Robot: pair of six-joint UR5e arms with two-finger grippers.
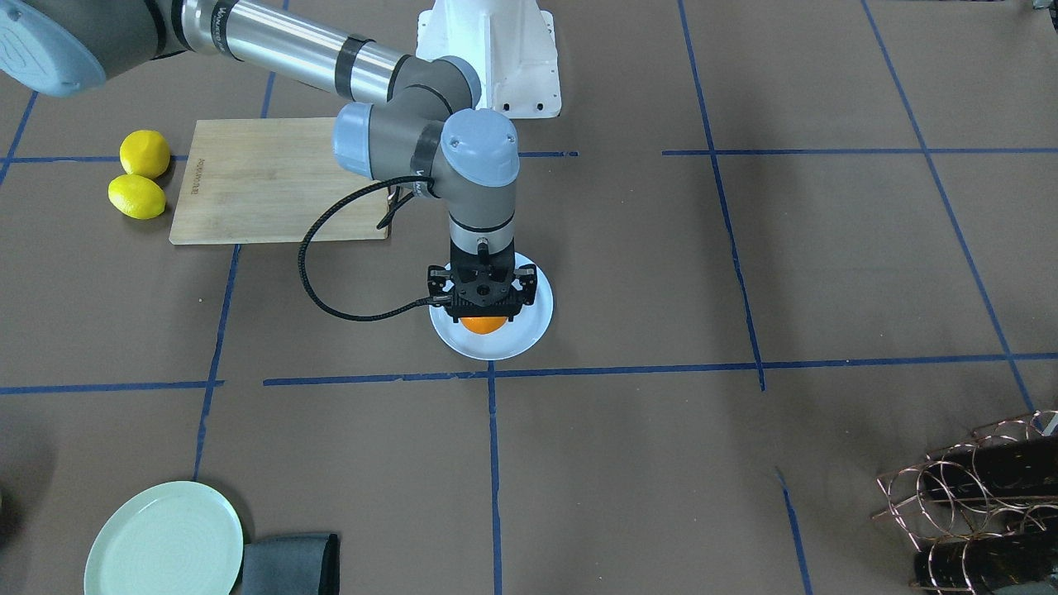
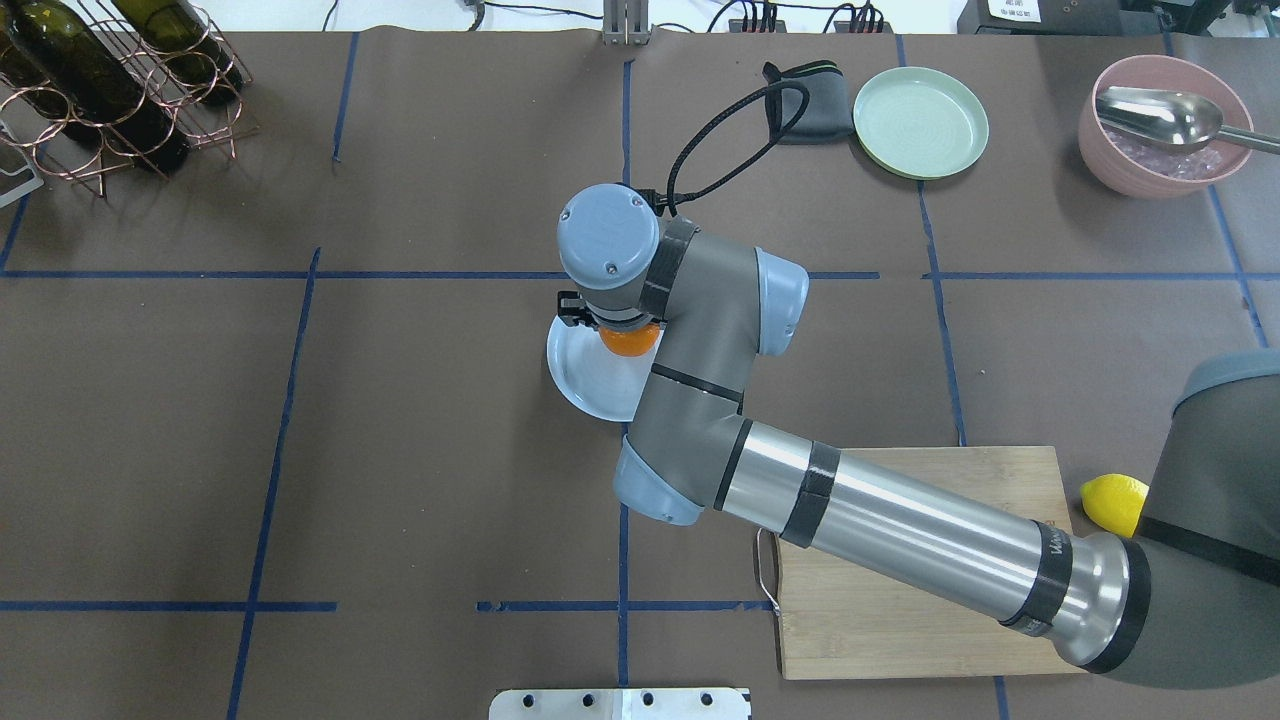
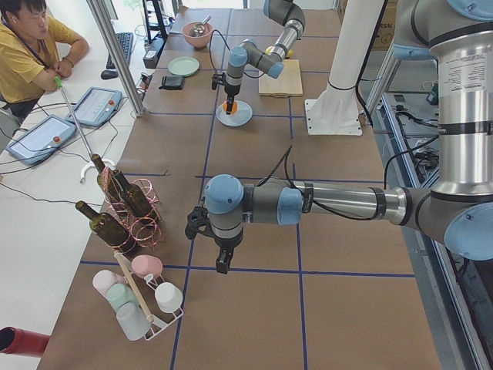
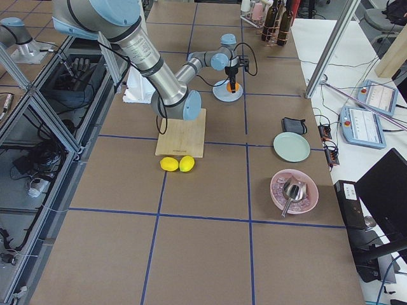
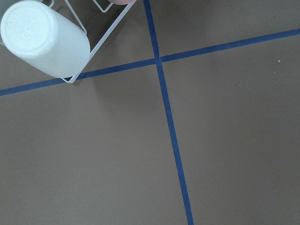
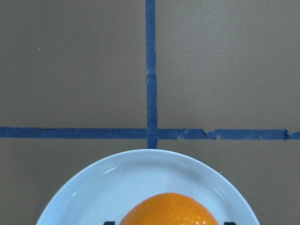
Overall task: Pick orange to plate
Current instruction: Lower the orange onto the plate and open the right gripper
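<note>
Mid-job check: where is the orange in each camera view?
Front-facing: orange, centre.
Overhead: centre.
Exterior left: far end, top centre.
Exterior right: top centre.
Left wrist: not in it.
Right wrist: bottom edge, cut off.
Shared landmark: the white plate beneath it.

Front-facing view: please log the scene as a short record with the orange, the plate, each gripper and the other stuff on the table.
orange: held by the right gripper over the white plate; contact with the plate unclear
white plate: mid-table, beside a blue tape crossing
right gripper: pointing down, shut on the orange
left gripper: above bare table near a cup rack; open or shut cannot be told
other: two lemons beside a wooden cutting board; green plate
</note>
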